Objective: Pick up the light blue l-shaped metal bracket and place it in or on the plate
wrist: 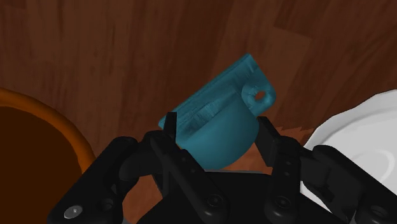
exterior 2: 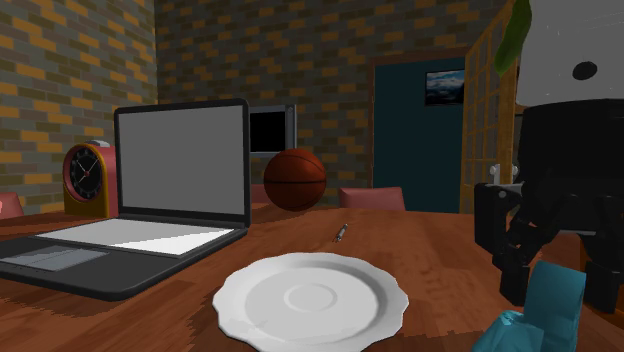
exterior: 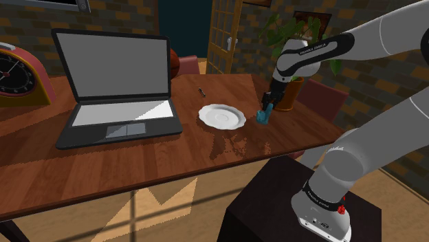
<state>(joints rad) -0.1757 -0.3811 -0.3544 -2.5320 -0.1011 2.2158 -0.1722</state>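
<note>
— Gripper (wrist: 216, 127), nearest the lens in the wrist view: how do its fingers stand?
— Pinched on the teal bracket (wrist: 219, 105), one black finger against each side. A holed tab juts past the tips.
— Where does the bracket lie?
— Over the wooden table (exterior: 137, 158), just beside the white plate (exterior: 206, 113), to the shoulder view's right of it and not on it. Whether it touches the wood cannot be told.
— What else stands nearby?
— Orange pot (wrist: 57, 118), close on the side of the gripper away from the plate. Open laptop (exterior: 117, 89), well apart at the shoulder view's left. Basketball (exterior 2: 295, 178), behind the laptop in the second exterior view.
</note>
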